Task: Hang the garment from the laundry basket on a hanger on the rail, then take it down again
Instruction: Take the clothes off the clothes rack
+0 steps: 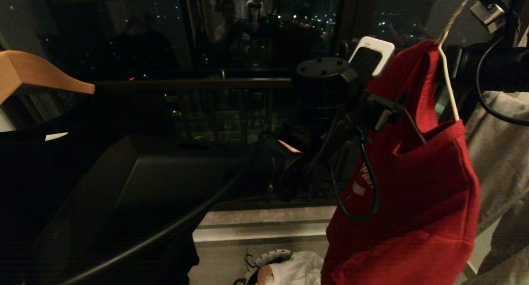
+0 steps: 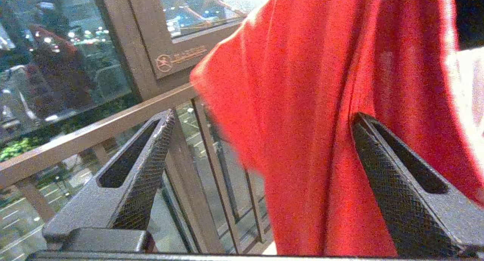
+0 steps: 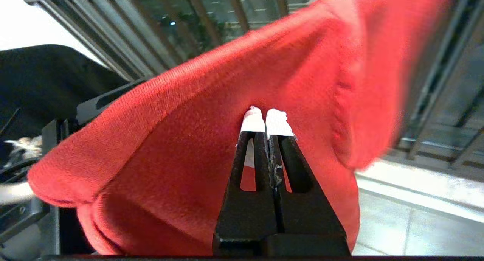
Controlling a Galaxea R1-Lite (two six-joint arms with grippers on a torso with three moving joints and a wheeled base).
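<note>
Head view: garment [image 1: 417, 186] half-draped on hanger [image 1: 449, 84], basket [image 1: 264, 262] below. Left gripper [image 2: 261, 166] jaws wide, empty, beside cloth. Right gripper [image 3: 267, 119] jaws pinched shut against the cloth; hold unclear. Risk: shirt slides off wire.

The red short-sleeved T-shirt [image 1: 417, 194] hangs on the thin white wire hanger [image 1: 449, 84] at the right. The left arm's gripper [image 2: 261, 177] sits just beside its cloth. Below, the small round laundry basket with a patterned rim [image 1: 264, 262] stands with a white cloth [image 1: 299, 268] in it. The light-brown wooden hanger [image 1: 37, 74] is far left.
</note>
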